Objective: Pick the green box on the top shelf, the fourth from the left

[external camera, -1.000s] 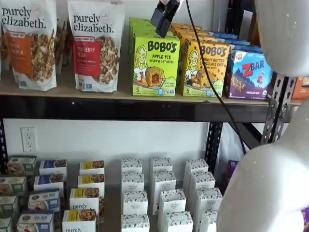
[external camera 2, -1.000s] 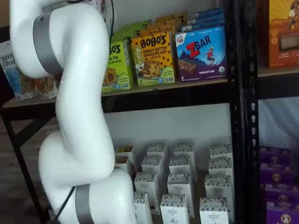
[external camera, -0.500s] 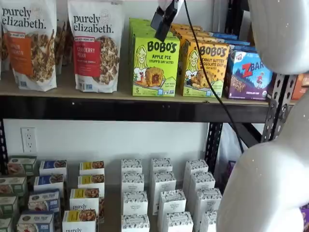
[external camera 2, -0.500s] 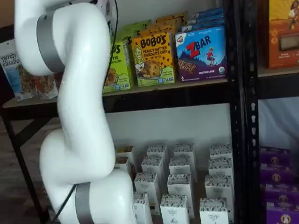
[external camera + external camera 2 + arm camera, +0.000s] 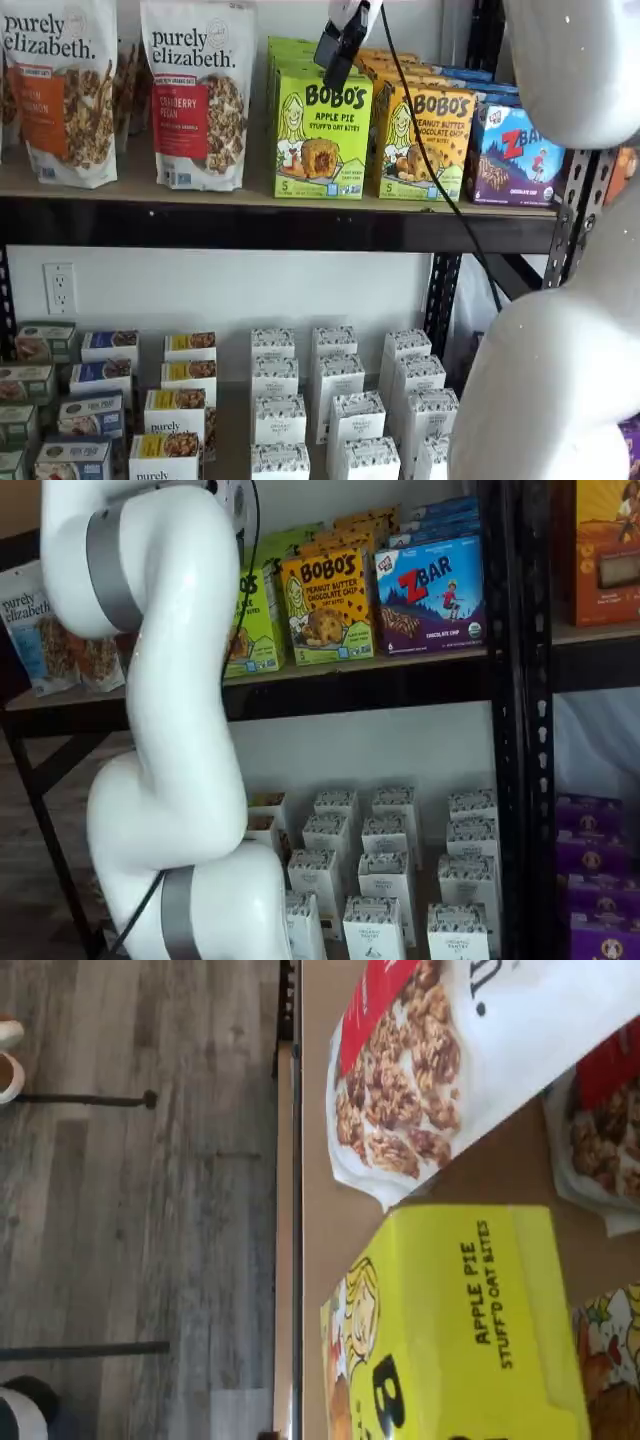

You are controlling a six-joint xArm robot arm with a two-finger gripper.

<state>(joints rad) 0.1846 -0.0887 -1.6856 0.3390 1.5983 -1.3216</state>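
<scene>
The green box (image 5: 322, 140) stands upright at the front of the top shelf (image 5: 120, 186), with more of its kind lined up behind it. In a shelf view the arm covers its left part (image 5: 257, 620). The wrist view looks down on its top and front (image 5: 460, 1330) at the shelf edge (image 5: 318, 1210). My gripper (image 5: 336, 55) hangs from above, its black fingers just in front of the box's upper edge and apart from it. The fingers are seen side-on with nothing in them, and the gripper stands open.
Granola bags (image 5: 198, 90) stand left of the green box. A yellow-orange Bobo's box (image 5: 425, 145) and a blue ZBar box (image 5: 515, 155) stand to its right. My white arm (image 5: 170, 680) fills the foreground. Small cartons (image 5: 335, 400) crowd the lower shelf.
The arm has shifted slightly, and the fingers sit a touch lower against the green box's top. The boxes have not moved.
</scene>
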